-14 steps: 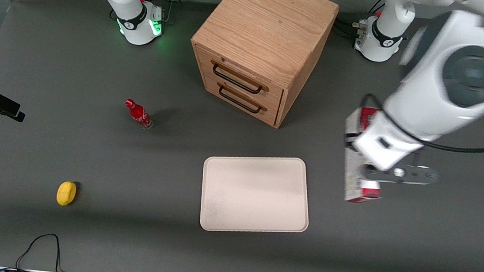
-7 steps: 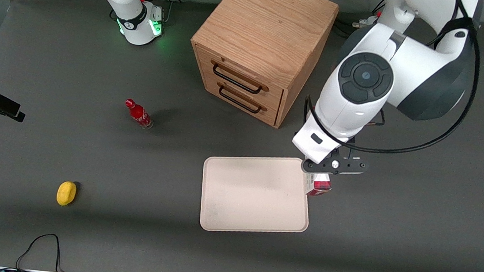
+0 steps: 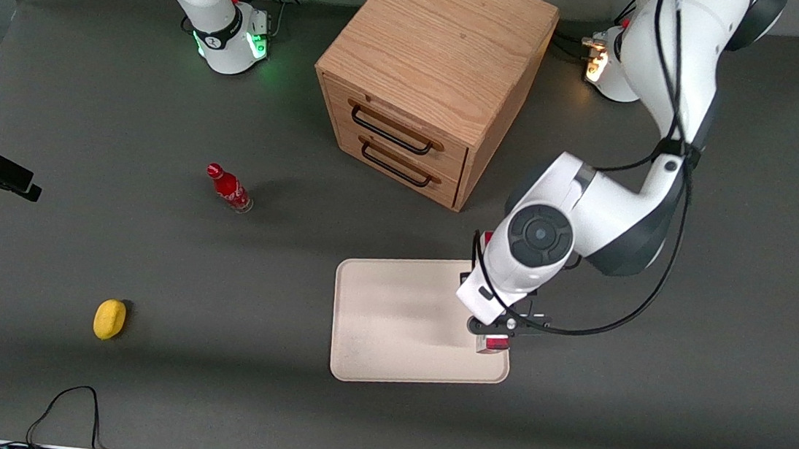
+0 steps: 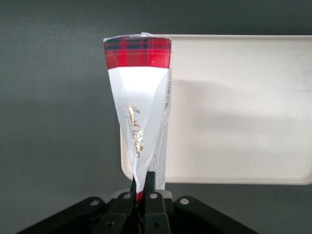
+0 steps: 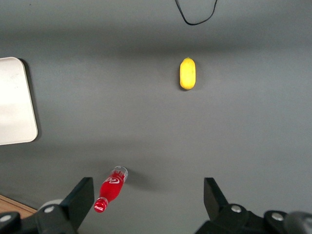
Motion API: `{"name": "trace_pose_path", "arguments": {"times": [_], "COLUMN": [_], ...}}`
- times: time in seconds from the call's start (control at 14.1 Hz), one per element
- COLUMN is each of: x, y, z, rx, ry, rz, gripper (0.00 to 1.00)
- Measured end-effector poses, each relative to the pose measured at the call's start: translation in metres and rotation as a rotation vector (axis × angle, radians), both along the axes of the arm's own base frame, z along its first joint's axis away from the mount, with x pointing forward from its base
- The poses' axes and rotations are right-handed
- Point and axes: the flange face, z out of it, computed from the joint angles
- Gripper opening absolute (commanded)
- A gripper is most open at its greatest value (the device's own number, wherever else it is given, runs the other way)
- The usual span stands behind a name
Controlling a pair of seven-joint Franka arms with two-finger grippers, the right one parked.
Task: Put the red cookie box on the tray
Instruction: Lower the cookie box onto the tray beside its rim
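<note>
While our gripper (image 4: 142, 184) hovers over the tray (image 3: 391, 312) edge nearest the working arm, its fingers pinch the red cookie box (image 4: 140, 107), held edge-on above the rim, presumably for lowering.

The front view looks steeply down over the whole worktop (image 3: 134, 390), while the left wrist camera peers close past its claw (image 4: 143, 183) at the tray (image 3: 387, 355), which all three views share.
</note>
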Motion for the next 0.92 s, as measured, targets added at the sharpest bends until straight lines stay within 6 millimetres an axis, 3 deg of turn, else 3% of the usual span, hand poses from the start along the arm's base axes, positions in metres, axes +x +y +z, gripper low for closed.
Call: {"name": "trace_pose_path", "arguments": {"times": [0.28, 0.71, 0.92], "x": [0.008, 0.015, 0.016], "y": [0.003, 0.011, 0.013], "z": [-0.058, -0.101, -0.102], "rx": [-0.003, 0.016, 0.041], "ry": [-0.010, -0.048, -0.063], "rz": [0.027, 0.056, 0.043], "gripper": [0.00, 0.00, 0.92]}}
